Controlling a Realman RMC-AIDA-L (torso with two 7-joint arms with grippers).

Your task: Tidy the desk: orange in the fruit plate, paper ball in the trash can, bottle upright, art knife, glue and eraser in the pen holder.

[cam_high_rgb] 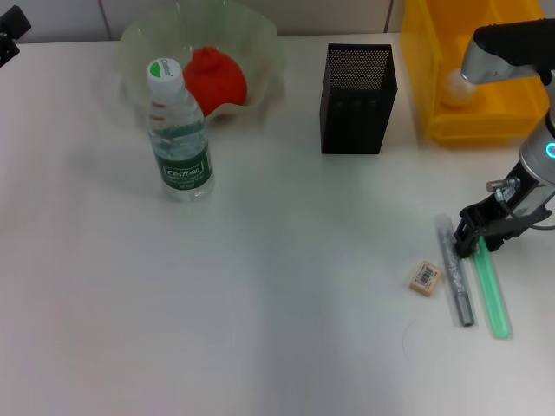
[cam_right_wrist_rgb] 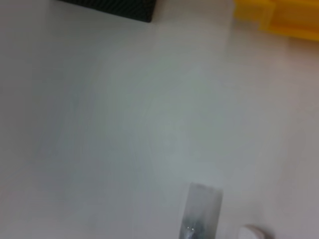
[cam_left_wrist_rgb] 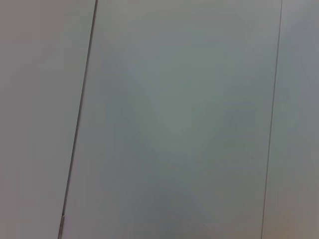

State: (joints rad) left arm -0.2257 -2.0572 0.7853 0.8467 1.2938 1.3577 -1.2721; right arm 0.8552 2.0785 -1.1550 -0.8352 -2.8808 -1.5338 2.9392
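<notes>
The orange [cam_high_rgb: 215, 76] lies in the pale-green fruit plate [cam_high_rgb: 139, 43] at the back left. In front of the plate the bottle [cam_high_rgb: 178, 130] stands upright. The black mesh pen holder [cam_high_rgb: 357, 97] [cam_right_wrist_rgb: 107, 7] is at the back centre. A white paper ball [cam_high_rgb: 455, 87] rests in the yellow trash can [cam_high_rgb: 490, 121] [cam_right_wrist_rgb: 279, 17]. At the right, the grey art knife [cam_high_rgb: 455, 277] [cam_right_wrist_rgb: 202, 211] and the green glue [cam_high_rgb: 492, 290] lie side by side. My right gripper [cam_high_rgb: 475, 241] is low over their far ends. The eraser [cam_high_rgb: 424, 277] lies just left of the knife.
A black part of my left arm [cam_high_rgb: 9, 39] shows at the far left corner, parked. The left wrist view holds only a pale flat surface [cam_left_wrist_rgb: 169, 119]. The white table [cam_high_rgb: 260, 303] stretches bare in front of the bottle and the pen holder.
</notes>
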